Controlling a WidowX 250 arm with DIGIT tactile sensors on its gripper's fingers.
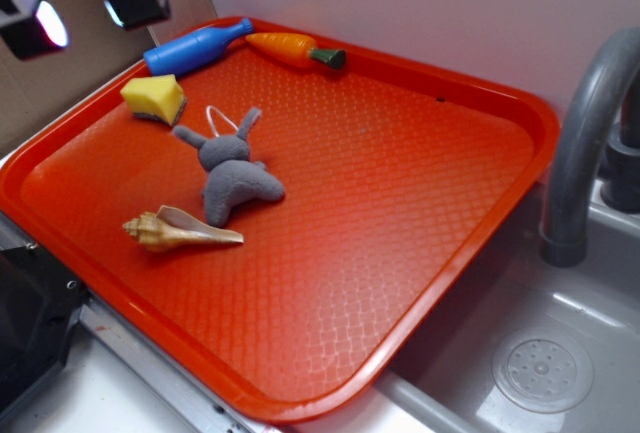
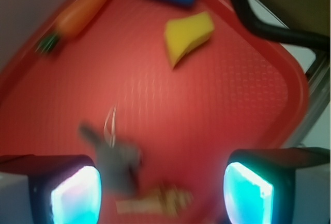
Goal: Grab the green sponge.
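Wrist view: the gripper [image 2: 163, 193] hangs above the tray, its two fingers [image 2: 75, 195] far apart at the bottom corners of the picture, glowing blue-white, with nothing between them. The picture is blurred.
Gripper, exterior view: the gripper [image 1: 85, 3] is at the top left corner, outside the tray edge, high above it. The jaws are wide.
Under the fingers: the bunny [image 2: 111, 157] and the shell [image 2: 155, 199] lie on the tray, low in the wrist view, both smeared by blur.
Sponge: the sponge [image 1: 154, 97] rests on the tray near its far left rim, yellow foam up, a thin dark layer at the bottom. In the wrist view the sponge [image 2: 187, 35] is in the upper middle, well apart from the fingers.
Bottle: the blue bottle [image 1: 195, 46] lies on its side along the far rim, just beyond the sponge.
Carrot: the carrot [image 1: 295, 50] lies beside the bottle's neck, green end to the right.
Tray: the tray [image 1: 400, 203] is orange and sits beside a grey sink [image 1: 560, 353].
Faucet: the grey faucet [image 1: 585, 123] curves up at the right.
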